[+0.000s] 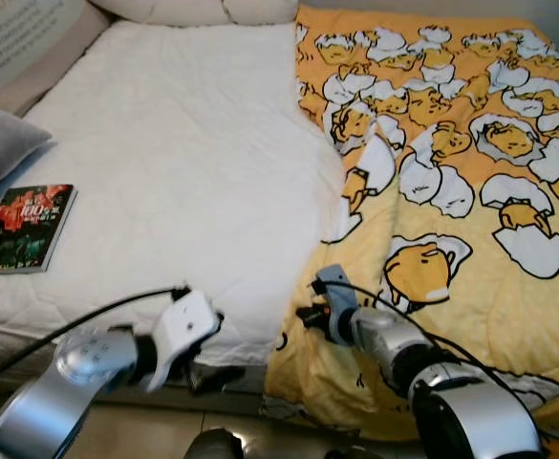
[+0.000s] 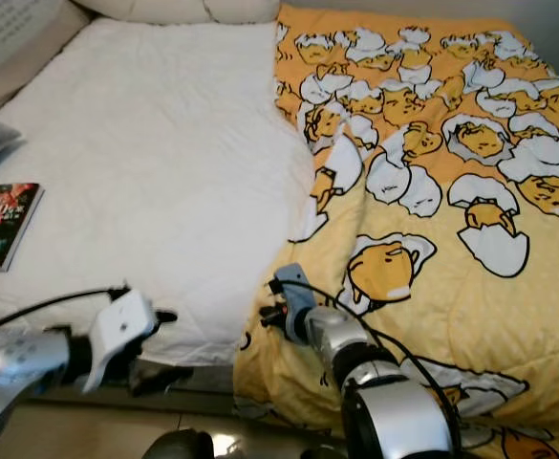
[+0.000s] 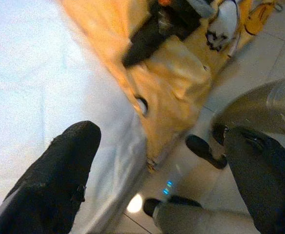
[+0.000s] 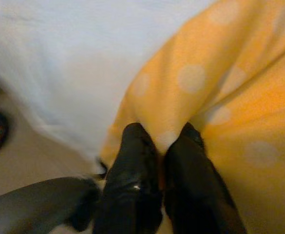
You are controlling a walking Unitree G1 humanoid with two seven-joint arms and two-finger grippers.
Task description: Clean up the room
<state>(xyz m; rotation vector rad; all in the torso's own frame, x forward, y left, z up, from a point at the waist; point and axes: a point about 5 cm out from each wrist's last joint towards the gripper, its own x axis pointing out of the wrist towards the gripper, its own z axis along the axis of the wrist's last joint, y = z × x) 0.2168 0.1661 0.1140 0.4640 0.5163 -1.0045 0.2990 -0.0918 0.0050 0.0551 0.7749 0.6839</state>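
From my remote station, I look down on a bed whose white mattress cover lies bare on the robot's left half, while a yellow blanket printed with cartoon egg figures covers the right half and spills over the near edge toward the tiled floor. My right gripper sits at the blanket's near left corner, just where yellow meets white; in the right wrist view its two black fingers are pressed together with a fold of the dotted yellow fabric pinched between them. The silver right arm reaches up from the lower right to that corner.

My left gripper hangs beside the bed's near edge, above the white cover, just left of the blanket's hanging corner. Its fingers stand wide apart in the left wrist view, holding nothing, with the mattress edge and floor showing between them. That same view catches the right gripper's dark fingers against the blanket at the far side.

A book with a dark red cover lies flat on the white cover at the bed's left edge, well apart from both grippers. A grey pillow rests just beyond it, and a white pillow lies at the head of the bed.
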